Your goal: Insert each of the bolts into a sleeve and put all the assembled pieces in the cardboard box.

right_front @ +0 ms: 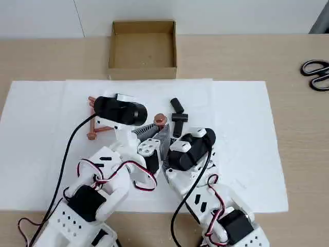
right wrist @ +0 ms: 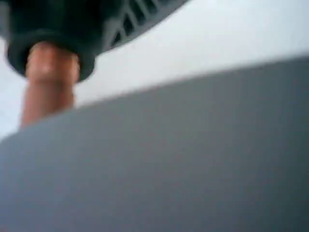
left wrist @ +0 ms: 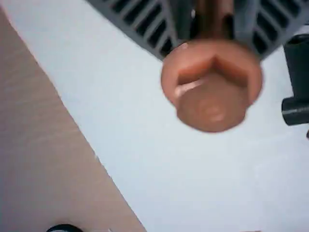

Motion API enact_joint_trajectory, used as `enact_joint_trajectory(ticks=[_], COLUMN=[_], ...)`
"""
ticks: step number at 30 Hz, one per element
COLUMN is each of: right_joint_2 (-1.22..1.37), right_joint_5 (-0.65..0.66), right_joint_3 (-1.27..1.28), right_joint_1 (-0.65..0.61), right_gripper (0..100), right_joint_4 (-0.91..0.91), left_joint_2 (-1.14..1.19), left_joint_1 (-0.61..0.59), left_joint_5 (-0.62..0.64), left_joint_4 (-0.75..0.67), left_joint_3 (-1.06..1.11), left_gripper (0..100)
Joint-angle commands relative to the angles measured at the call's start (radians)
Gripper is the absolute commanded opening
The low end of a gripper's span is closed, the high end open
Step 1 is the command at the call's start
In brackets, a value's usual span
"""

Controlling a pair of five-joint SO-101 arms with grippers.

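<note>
My left gripper (left wrist: 212,19) is shut on a copper bolt (left wrist: 212,87), whose hexagonal head faces the left wrist camera between the grey ribbed fingers (left wrist: 140,24). In the right wrist view the bolt's shaft (right wrist: 48,92) enters a black sleeve (right wrist: 48,38) held against a ribbed finger (right wrist: 130,24) of my right gripper. From above, both grippers meet at the middle of the white sheet, with the bolt head (right_front: 160,120) between them. Three loose black sleeves (right_front: 178,112) lie just beyond. Spare copper bolts (right_front: 94,131) lie left of the left arm. The cardboard box (right_front: 143,74) stands open at the back.
A white paper sheet (right_front: 241,134) covers the wooden table (right_front: 257,56). Black-handled scissors (right_front: 316,73) lie at the far right edge. Cables (right_front: 64,164) trail from both arms toward the table's front edge.
</note>
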Motion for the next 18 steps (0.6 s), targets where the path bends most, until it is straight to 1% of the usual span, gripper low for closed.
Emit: enact_joint_trajectory(ticks=[1,10,18], right_joint_2=[-0.013,-0.013,-0.013], right_joint_5=[-0.009,-0.009,-0.009], right_joint_3=[-0.006,-0.006,-0.006], right_joint_1=[-0.002,-0.002,-0.002], right_gripper=[0.4,0.4,0.4], right_joint_4=[-0.027,-0.027,-0.027], left_joint_2=[-0.020,-0.015,-0.014], left_joint_1=[0.008,0.009,0.009], left_joint_5=[0.006,0.006,0.005], left_joint_4=[0.002,-0.003,0.000], left_joint_3=[-0.010,0.050,0.051], left_gripper=[1,1,1])
